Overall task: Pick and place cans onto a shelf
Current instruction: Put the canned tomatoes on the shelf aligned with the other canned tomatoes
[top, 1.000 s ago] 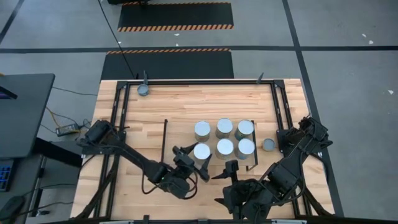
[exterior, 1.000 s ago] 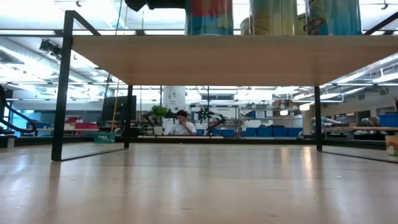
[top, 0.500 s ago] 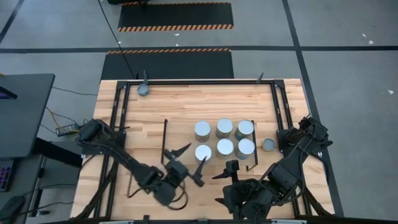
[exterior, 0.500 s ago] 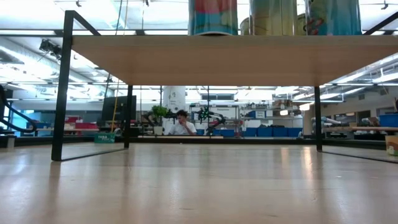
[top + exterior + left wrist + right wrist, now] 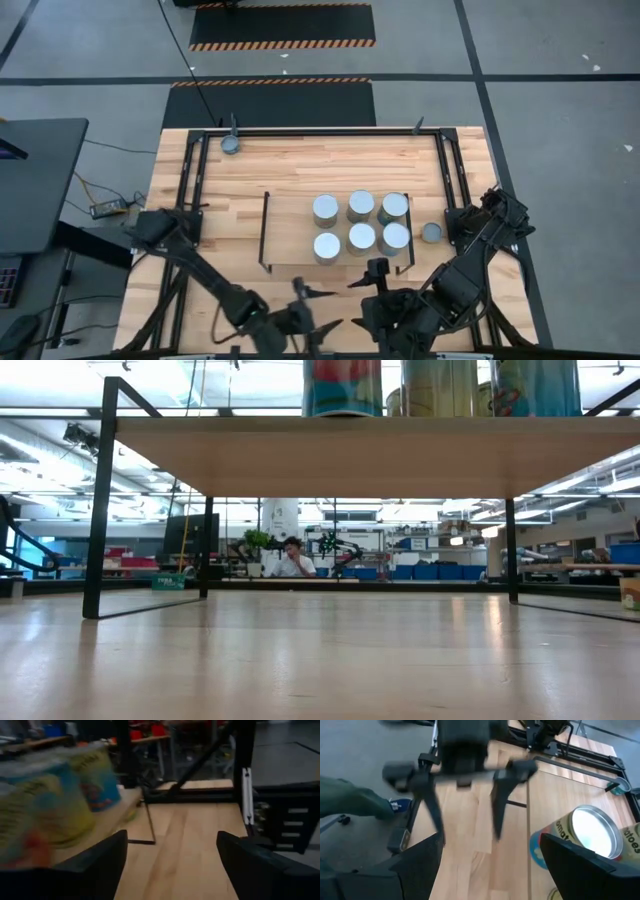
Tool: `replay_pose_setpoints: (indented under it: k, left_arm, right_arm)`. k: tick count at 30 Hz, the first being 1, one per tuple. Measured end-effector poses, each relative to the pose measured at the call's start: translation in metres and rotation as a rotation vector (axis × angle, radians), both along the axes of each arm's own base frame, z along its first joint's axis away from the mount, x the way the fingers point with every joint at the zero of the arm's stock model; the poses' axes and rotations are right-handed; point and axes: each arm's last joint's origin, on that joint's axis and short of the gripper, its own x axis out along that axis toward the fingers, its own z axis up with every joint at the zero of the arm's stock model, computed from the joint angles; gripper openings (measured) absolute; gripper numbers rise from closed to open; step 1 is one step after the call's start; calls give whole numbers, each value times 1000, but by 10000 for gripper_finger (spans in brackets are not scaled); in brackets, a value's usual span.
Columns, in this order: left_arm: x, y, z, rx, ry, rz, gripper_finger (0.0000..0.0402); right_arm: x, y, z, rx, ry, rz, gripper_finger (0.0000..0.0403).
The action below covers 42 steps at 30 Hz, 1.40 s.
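Eight cans show from above on the wooden table (image 5: pixel 300 165). Six of them stand in two rows of three on the shelf (image 5: pixel 290 225), a low light-wood board with thin black wire end frames, sitting a little right of the table's middle. The back row holds three cans (image 5: pixel 361 205) side by side and the front row three more, its left one (image 5: pixel 326 246) nearest the left arm. In the low view the shelf board (image 5: pixel 330 450) spans the upper part of the frame, with the coloured can labels (image 5: pixel 342 387) standing on top of it.

Two cans lie off the shelf: one (image 5: pixel 431 232) on the tabletop just beside the shelf's right end frame, near the right arm's base, and another (image 5: pixel 230 144) far back by the table's rear-left corner, close to the black rail.

Both arms reach in from the near edge. The left gripper (image 5: pixel 315 308) hangs at the front of the table, apart from the shelf, its fingers (image 5: pixel 95 865) spread wide with nothing between them; its wrist camera sees blurred cans (image 5: pixel 97 777) on the board ahead. The right gripper (image 5: pixel 377 285) sits just in front of the shelf's near edge, fingers (image 5: pixel 582 865) also spread and empty, with a can (image 5: pixel 590 832) close by.

A seated person (image 5: pixel 292 557) shows far off in the room behind.
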Motion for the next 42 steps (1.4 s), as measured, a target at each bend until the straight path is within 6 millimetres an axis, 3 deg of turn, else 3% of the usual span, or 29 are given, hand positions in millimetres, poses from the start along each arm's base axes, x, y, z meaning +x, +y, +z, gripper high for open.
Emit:
replay_pose_setpoints:
  k: [4,12,16,24,33,42]
  left_arm:
    - [18,14,-10,2,17,-28,288]
    - [34,38,-11,27,25,63,275]
    - [29,36,-10,52,60,52,274]
    - [-2,34,19,85,151,22,274]
    - [11,60,20,61,175,107,274]
    - [13,68,21,95,185,142,274]
  right_arm:
    - [0,0,0,2,-2,0,343]
    - [0,1,0,10,6,8,343]
    - [0,1,0,15,13,14,343]
    - [-2,1,-2,40,41,3,343]
    - [-2,1,-2,60,39,-14,343]
    - [-8,5,-3,75,67,-3,343]
